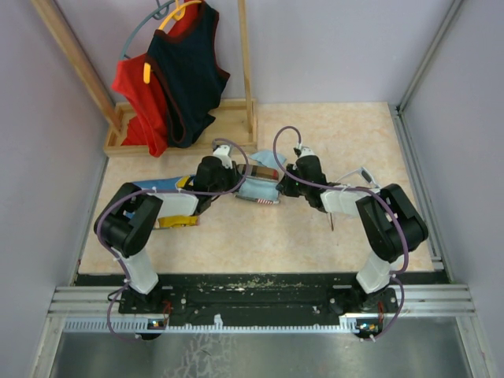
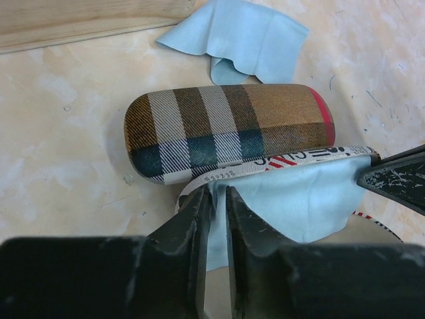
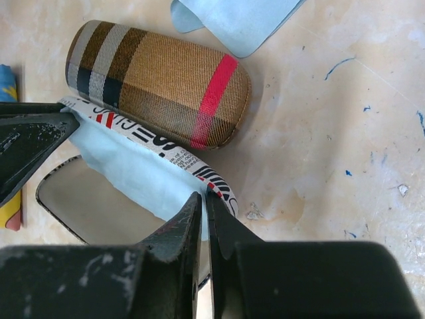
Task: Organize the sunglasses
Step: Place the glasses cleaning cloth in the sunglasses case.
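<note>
Although the light-blue cloth lines the open print case, where the left pincer and right pincer hover nearly closed, grip impossible to tell, the pale sunglasses seemingly lie unpacked near the desk's right edge.

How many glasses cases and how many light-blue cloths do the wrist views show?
Glasses cases: 2 (plaid case, open print case)
Light-blue cloths: 2 (draped cloth on the print case, loose cloth beyond the plaid case)
Total: 4

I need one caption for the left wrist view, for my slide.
A light-blue cloth draped over an open newsprint-patterned case, beside a closed plaid oblong case.
</note>
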Motion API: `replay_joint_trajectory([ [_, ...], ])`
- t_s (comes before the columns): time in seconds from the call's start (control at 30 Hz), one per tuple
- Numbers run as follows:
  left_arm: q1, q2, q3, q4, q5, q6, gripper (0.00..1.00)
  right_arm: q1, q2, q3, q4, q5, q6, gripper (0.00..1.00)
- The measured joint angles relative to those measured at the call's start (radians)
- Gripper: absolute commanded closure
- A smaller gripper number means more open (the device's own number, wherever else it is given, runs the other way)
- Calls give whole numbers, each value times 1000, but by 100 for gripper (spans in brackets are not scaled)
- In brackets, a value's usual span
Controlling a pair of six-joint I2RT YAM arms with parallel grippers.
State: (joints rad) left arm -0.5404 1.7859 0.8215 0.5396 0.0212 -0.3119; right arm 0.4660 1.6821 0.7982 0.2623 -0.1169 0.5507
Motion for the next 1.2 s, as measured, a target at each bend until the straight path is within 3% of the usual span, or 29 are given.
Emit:
replay_joint_trajectory([
  [0.23, 0, 0, 0, 0, 0, 0, 68, 0, -14, 0, 0, -16, 2, 81],
  [0.3, 0, 0, 0, 0, -3, 0, 64, 0, -31, -3, 0, -18, 3, 74],
  [0.63, 0, -19, 0, -10, -20, -2, 48, 0, -145, -26, -50, 4, -24, 65],
  [0.97, 0, -127, -12, -35, -41, -50, 41, 0, -161, -6, -134, 19, -113, 63],
  [1.2, 13, -265, -90, -133, -147, -118, 41, -1, -77, 168, -224, 50, -176, 68],
])
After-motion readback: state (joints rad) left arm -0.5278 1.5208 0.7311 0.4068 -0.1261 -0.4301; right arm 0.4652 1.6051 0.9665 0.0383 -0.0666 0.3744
